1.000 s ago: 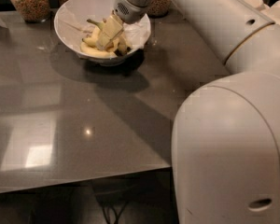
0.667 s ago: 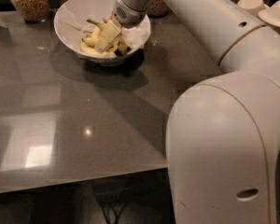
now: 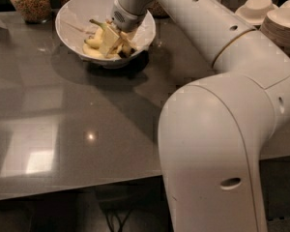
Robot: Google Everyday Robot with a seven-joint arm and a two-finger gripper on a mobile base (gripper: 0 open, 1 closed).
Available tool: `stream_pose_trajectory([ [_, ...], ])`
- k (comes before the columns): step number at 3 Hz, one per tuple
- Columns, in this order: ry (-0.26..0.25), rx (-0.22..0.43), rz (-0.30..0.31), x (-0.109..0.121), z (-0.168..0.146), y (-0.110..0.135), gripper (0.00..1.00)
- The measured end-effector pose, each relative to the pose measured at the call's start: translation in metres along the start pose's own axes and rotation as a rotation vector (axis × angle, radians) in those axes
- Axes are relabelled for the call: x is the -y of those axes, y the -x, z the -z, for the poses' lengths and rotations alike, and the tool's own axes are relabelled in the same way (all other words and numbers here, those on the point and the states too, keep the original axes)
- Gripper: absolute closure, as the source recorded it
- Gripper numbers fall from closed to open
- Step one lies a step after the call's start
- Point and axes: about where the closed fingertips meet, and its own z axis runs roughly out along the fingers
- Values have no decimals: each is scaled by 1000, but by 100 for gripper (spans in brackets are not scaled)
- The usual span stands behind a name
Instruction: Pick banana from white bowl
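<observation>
Gripper (image 3: pixel 114 38) is down inside the white bowl (image 3: pixel 70 18), in the fruit pile; can't tell if it's spread or clamped on anything. Banana (image 3: pixel 97 32) lies in the bowl just left of it, dark stem up, touching or nearly so. My take: grasp phase. Straddle mid-body, not the stem, and close gently since bruised skin is soft. Lift straight up to clear the paper lining and the shorter bananas (image 3: pixel 92 52). Bowl could slide on the counter (image 3: pixel 63 129).

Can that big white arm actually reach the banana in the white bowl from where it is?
Probably yes: the end effector is down inside the white bowl, right by the banana, and nothing covers the bowl's open top.
</observation>
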Motion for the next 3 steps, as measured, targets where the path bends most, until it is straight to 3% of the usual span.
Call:
stream_pose_trajectory([
  [2, -24, 13, 42, -6, 16, 15, 83],
  [3, -45, 18, 66, -10, 33, 18, 100],
])
